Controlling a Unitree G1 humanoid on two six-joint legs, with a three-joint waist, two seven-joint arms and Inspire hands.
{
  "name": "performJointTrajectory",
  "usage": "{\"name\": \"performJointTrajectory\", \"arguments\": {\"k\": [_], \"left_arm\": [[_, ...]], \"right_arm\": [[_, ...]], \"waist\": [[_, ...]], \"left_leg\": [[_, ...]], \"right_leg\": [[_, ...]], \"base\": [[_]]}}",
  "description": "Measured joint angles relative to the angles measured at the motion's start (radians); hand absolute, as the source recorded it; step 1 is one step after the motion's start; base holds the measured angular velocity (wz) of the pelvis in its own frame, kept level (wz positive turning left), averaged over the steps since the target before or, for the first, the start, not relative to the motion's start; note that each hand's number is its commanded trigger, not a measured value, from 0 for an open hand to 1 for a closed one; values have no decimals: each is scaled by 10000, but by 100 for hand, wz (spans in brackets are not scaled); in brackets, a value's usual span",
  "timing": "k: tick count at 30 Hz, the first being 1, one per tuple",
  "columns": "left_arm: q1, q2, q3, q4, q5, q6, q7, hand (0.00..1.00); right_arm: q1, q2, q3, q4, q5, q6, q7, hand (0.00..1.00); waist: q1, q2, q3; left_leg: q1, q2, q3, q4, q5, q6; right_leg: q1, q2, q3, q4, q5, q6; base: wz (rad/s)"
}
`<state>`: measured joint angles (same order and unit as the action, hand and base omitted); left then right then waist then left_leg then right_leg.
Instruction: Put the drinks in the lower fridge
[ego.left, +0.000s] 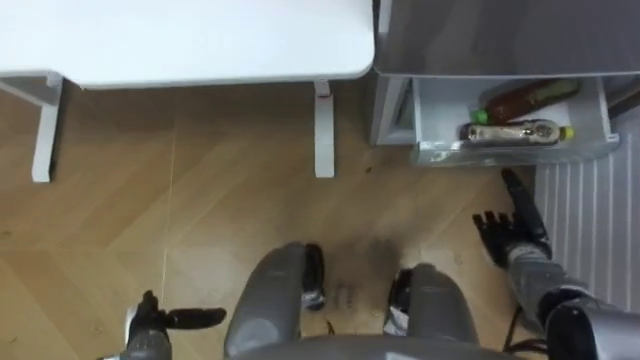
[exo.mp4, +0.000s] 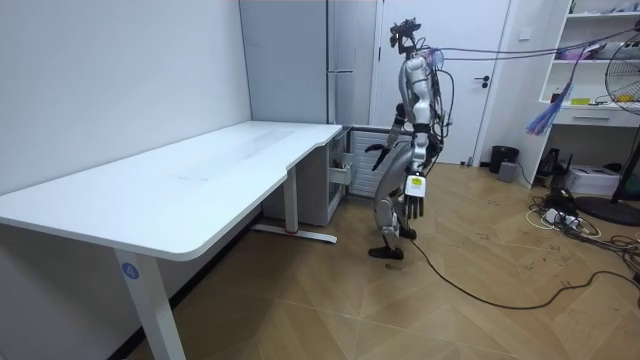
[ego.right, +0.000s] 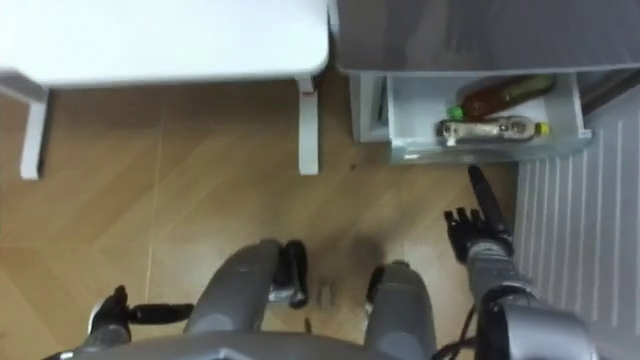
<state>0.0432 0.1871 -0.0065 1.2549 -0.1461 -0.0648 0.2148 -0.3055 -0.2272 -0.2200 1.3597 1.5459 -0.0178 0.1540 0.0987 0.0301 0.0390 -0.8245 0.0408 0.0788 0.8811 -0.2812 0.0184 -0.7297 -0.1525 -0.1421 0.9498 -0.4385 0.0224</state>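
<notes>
Drinks, two in number: a dark reddish-brown plastic bottle with a green cap (ego.left: 527, 100) and a pale clear bottle with a yellow cap (ego.left: 513, 131). Both lie on their sides, next to each other, inside the open white drawer (ego.left: 510, 154) at the foot of the grey fridge (ego.left: 500, 35). I stand facing that drawer, with the white table (ego.left: 180, 40) on my left.

My right hand (ego.left: 515, 228) is low, near the drawer's front lip but apart from it. Its fingers are straight and loosely spread, holding nothing. My left hand (ego.left: 158, 320) hangs at my side over the wooden floor (ego.left: 200, 180), fingers relaxed and empty.

Assessment: with both drinks in the lower compartment, the placing step appears done and closing is the step in hand. The next move calls for laying my right fingers flat against the drawer front and pushing squarely, so that the drawer runs in without skewing. A hard shove could set the bottles rolling.
</notes>
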Motion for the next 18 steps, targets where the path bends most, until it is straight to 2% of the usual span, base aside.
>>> {"name": "performJointTrajectory", "arguments": {"k": [2,3,5,7,8,10,12,14,15,16,17,18], "left_arm": [[-153,49,-340,-13,-2,233,-14,0],[-196,74,-458,-26,2,271,-16,0],[-279,186,-947,-135,1,410,-14,0],[-334,238,-996,-209,8,558,-14,0],[-350,302,-1210,-226,8,600,-12,0],[-354,398,-1503,-372,3,648,-9,0],[-367,482,-1583,-599,3,638,-6,0],[-502,606,-1640,-601,-52,602,-2,0],[-509,627,-1686,-616,-91,596,-2,0],[-496,649,-1764,-709,-166,609,-3,0],[-318,648,-1782,-872,-168,621,-10,0],[-111,649,-1776,-944,-163,609,-11,0]], "right_arm": [[-218,-485,14,2,96,62,2,0],[-272,-593,13,1,154,62,3,0],[-527,-978,37,2,273,66,4,0],[-719,-1142,51,-37,312,63,11,0],[-789,-1195,92,-80,330,59,20,0],[-914,-1319,338,-64,373,60,16,0],[-1124,-1481,475,-35,567,48,21,0],[-1418,-1646,639,-32,570,39,101,0],[-1521,-1687,697,-34,568,42,166,0],[-1689,-1788,709,-28,566,59,358,0],[-1833,-1888,727,-3,540,108,521,0],[-1918,-1914,736,-15,517,158,622,0]], "waist": [[147,-56,-16],[153,-67,-14],[187,-81,-21],[264,-119,-33],[267,-152,-43],[310,-189,-54],[375,-205,-65],[436,-362,-62],[434,-368,-61],[430,-411,-58],[462,-449,-44],[467,-455,-52]], "left_leg": [[-1146,-72,-80,721,0,-1],[-1380,-132,-113,828,7,-12],[-2241,-209,-219,1280,87,-162],[-2830,-284,-324,1651,60,-213],[-3113,-430,-402,1791,42,-246],[-3473,-536,-467,2025,35,-257],[-3911,-550,-487,2352,27,-273],[-4425,-633,-404,2718,-7,-337],[-4556,-644,-411,2801,-19,-363],[-4792,-705,-424,3052,-151,-626],[-4940,-709,-456,4022,-571,-1051],[-4838,-710,-547,4821,-886,-974]], "right_leg": [[-1118,-164,35,944,-79,-98],[-1353,-227,34,1116,-82,-105],[-2222,-408,28,1639,-66,-147],[-2805,-498,27,2040,-85,-183],[-3089,-595,33,2217,-90,-192],[-3466,-619,100,2527,-94,-196],[-3888,-654,227,2884,-100,-189],[-4437,-808,344,3403,-111,-180],[-4566,-863,379,3475,-112,-180],[-4817,-986,409,3653,-115,-184],[-5065,-1320,345,3961,-152,-252],[-5115,-1545,275,4187,-153,-255]], "base": [[12],[21],[10],[-3],[0],[7],[12],[19],[16],[0],[-17],[-47]]}}
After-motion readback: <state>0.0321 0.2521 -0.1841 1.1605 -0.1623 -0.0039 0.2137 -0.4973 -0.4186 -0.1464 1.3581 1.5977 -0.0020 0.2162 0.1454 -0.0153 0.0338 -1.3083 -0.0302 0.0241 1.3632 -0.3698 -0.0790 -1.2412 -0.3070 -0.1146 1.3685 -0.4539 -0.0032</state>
